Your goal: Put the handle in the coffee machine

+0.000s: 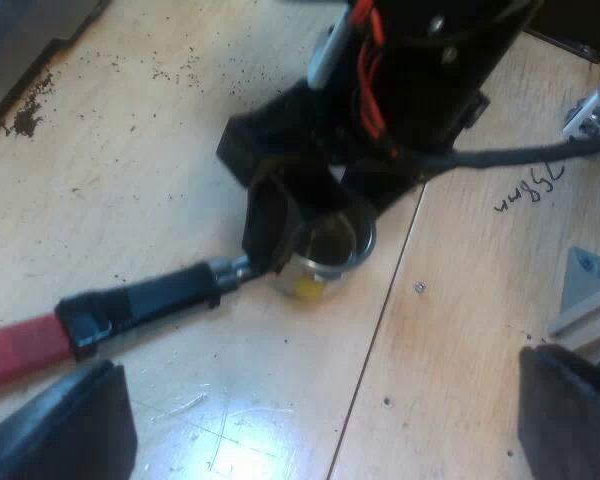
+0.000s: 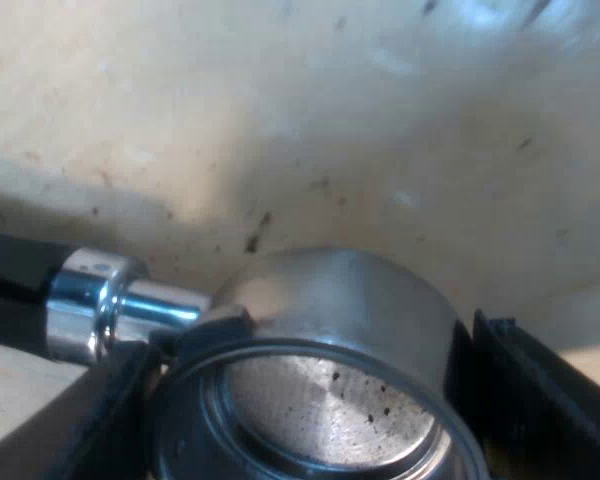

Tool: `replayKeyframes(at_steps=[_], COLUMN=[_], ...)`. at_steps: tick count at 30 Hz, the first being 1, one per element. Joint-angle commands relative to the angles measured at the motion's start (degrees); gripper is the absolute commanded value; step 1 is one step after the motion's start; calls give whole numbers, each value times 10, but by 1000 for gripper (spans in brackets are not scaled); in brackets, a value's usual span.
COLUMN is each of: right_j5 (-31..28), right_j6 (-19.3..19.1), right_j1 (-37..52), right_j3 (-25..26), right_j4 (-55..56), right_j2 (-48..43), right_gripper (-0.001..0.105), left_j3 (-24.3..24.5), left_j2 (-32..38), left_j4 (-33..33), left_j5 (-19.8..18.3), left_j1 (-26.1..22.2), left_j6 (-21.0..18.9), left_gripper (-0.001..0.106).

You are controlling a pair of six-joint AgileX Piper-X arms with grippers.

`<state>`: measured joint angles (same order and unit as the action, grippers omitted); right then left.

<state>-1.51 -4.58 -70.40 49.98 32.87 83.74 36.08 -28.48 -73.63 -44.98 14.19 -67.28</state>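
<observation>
Pale wooden worktop, speckled with coffee grounds, carries the metal holder. Right tool clamps its basket; left tool hangs wide open, empty.

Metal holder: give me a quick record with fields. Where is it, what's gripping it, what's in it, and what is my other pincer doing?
holder: metal holder, loose, on or just above the wooden table; cannot tell which
handle: dark, ending in red, ungripped
basket: nearly empty, a few dark specks
right pincer: fingers on opposite sides of the basket, closed on it
left pincer: open, holding nothing, apart from the holder
table: coffee grounds scattered
</observation>
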Motion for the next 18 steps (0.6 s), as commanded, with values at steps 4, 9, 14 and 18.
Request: replayKeyframes(at_steps=[4,9,14,18], right_j5=[-10,-3,38,90], right_j6=[-35,-88,-167,-246], right_j1=[11,40,80,108], right_j3=[2,2,2,2], right_j4=[48,70,91,123], right_j2=[-43,-77,-113,-129], right_gripper=[0,0,0,0], left_j3=[1,1,1,4], left_j2=[1,1,1,1], left_j4=[7,20,17,7], left_j5=[1,1,1,2], left_j1=[3,3,3,3], left_j6=[-5,-5,-7,-13], left_gripper=[81,81,81,81])
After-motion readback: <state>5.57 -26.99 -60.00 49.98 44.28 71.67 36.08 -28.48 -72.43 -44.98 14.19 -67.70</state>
